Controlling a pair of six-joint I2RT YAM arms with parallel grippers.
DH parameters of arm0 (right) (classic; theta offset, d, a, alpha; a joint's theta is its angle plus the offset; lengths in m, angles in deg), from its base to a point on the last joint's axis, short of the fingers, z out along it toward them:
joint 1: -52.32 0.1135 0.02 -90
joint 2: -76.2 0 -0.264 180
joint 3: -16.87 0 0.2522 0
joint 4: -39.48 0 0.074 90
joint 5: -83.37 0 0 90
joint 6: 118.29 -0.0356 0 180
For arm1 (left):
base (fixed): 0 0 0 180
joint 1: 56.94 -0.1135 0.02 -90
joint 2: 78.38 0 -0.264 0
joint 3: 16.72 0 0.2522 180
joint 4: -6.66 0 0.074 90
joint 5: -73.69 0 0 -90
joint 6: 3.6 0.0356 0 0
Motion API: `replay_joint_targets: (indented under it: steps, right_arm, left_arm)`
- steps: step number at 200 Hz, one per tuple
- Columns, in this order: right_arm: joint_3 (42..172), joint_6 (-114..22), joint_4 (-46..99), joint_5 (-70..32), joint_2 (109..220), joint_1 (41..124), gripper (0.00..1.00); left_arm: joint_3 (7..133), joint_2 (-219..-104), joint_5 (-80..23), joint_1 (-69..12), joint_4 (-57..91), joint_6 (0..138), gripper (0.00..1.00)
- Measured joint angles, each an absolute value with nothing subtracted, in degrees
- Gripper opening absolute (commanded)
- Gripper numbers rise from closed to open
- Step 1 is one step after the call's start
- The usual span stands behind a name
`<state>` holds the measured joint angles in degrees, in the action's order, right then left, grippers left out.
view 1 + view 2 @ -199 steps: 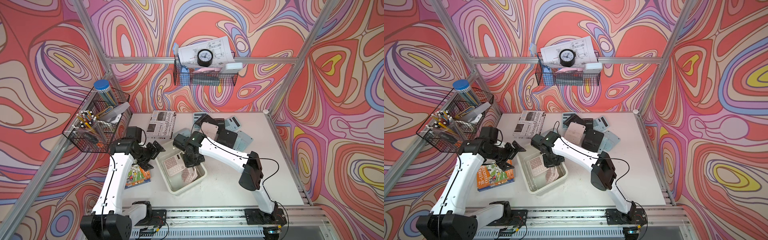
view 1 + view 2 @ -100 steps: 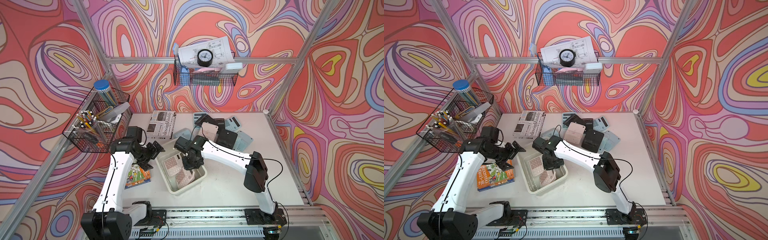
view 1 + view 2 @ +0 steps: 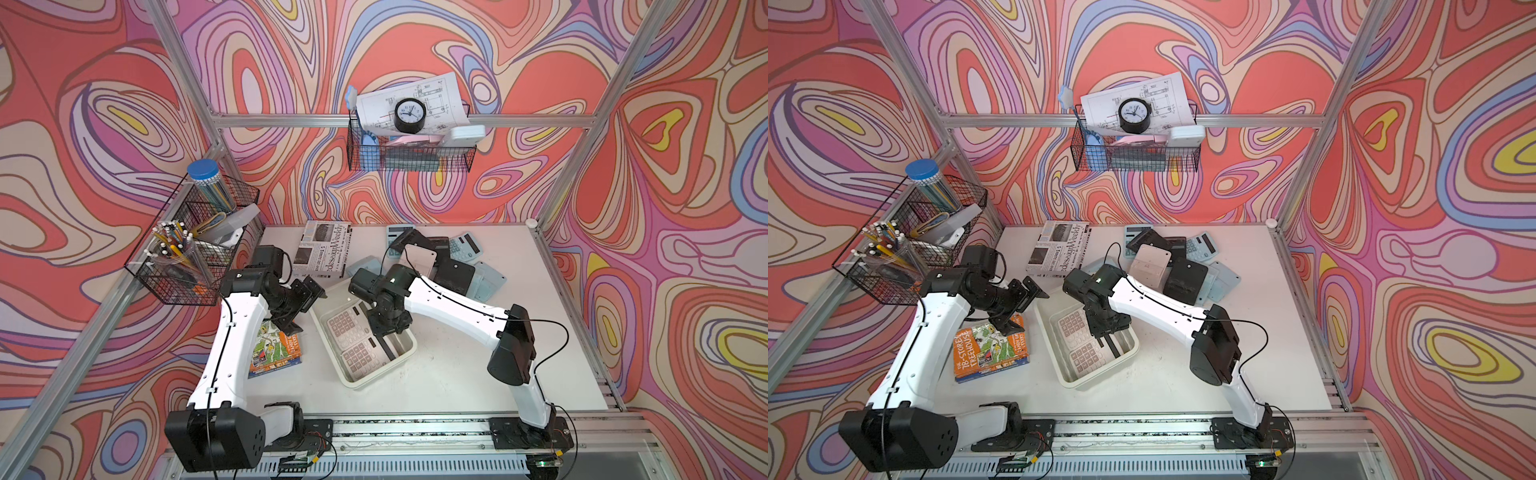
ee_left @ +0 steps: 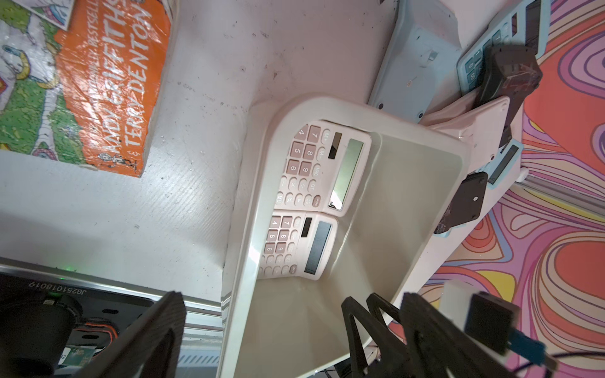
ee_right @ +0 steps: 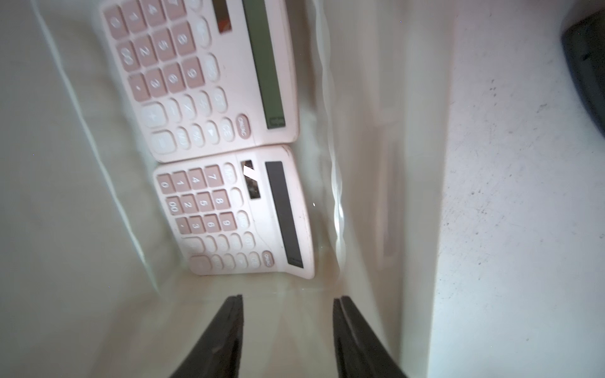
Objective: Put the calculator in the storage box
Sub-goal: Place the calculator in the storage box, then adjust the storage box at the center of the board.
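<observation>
Hanging above bare floor in storage box (image 4: 253, 196) beside calculators (image 5: 235, 212), right gripper (image 5: 288, 297) parted, left gripper (image 3: 302, 308) wide

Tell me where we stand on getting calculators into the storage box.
Done: a pink calculator and a second pink calculator lie face up side by side in the storage box. In hand: nothing; the right gripper hangs open and empty over the box, the left gripper open beside it. Left: a pile of blue, black and pink calculators on the table behind the box.
</observation>
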<state>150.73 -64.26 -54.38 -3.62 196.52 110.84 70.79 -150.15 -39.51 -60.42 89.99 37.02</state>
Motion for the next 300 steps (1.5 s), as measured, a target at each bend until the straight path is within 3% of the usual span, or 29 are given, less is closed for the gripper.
replay_joint_targets:
  steps: [28, 42, 58, 94, 170, 243, 300]
  right_arm:
    - [150.7, -60.7, -52.1, -3.6, 194.7, 109.7, 0.74]
    - [149.0, -59.0, -49.5, -4.5, 192.4, 108.0, 0.87]
    - [145.9, -56.6, -46.1, -5.8, 188.7, 105.2, 0.92]
    - [141.2, -53.3, -40.0, -9.9, 182.0, 97.0, 0.92]
    - [134.5, -50.9, -32.7, -21.9, 181.6, 86.4, 0.89]
    - [126.4, -60.3, -20.3, -28.8, 182.9, 73.9, 0.86]
    - [123.0, -65.5, -11.8, -32.7, 188.5, 68.7, 0.84]
  left_arm:
    - [70.9, -151.1, -40.0, -60.4, 90.6, 37.7, 0.96]
    - [70.9, -151.7, -40.1, -60.4, 91.8, 38.6, 0.96]
    - [71.0, -152.4, -40.1, -60.4, 93.1, 39.5, 0.96]
    - [71.1, -153.8, -40.3, -60.4, 94.4, 40.6, 0.97]
    - [68.7, -158.9, -47.4, -60.3, 91.4, 41.6, 0.96]
    - [73.6, -167.8, -49.5, -58.3, 89.0, 43.1, 0.95]
    - [78.0, -171.3, -48.6, -56.5, 88.1, 46.2, 0.96]
